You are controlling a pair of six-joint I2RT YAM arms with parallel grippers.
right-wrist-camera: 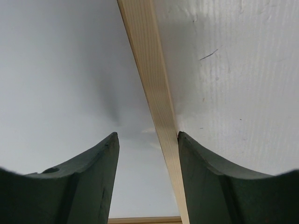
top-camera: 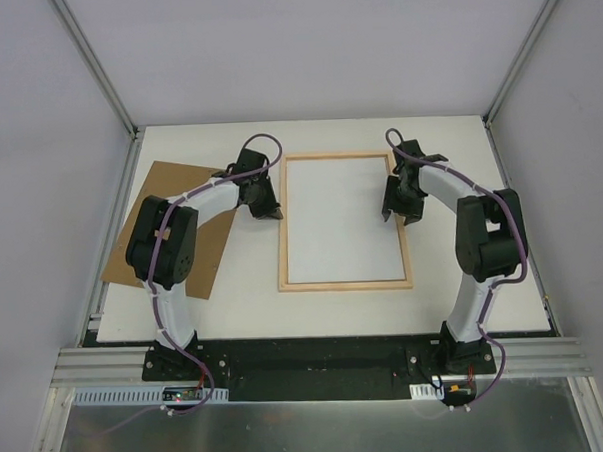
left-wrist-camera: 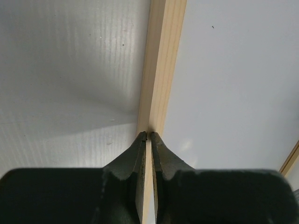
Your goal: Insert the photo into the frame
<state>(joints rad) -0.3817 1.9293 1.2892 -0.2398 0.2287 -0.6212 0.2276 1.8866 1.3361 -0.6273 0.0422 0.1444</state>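
L jaws point(left-wrist-camera: 148, 136) shut, tips on frame point(left-wrist-camera: 162, 70) strip; R jaws point(right-wrist-camera: 147, 135) open, strip between them. Best press lightly w/o shifting frame.

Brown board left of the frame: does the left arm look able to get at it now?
Probably yes. The board lies flat beside the frame, partly beneath that arm, with nothing on it. The left gripper, shut at the frame's left strip, would have to draw back first.

Brown board point(top-camera: 164, 182) lies flat and skewed at the left of the white table point(top-camera: 458, 139), one corner near its left edge. Grey walls point(top-camera: 304, 46) on three sides.
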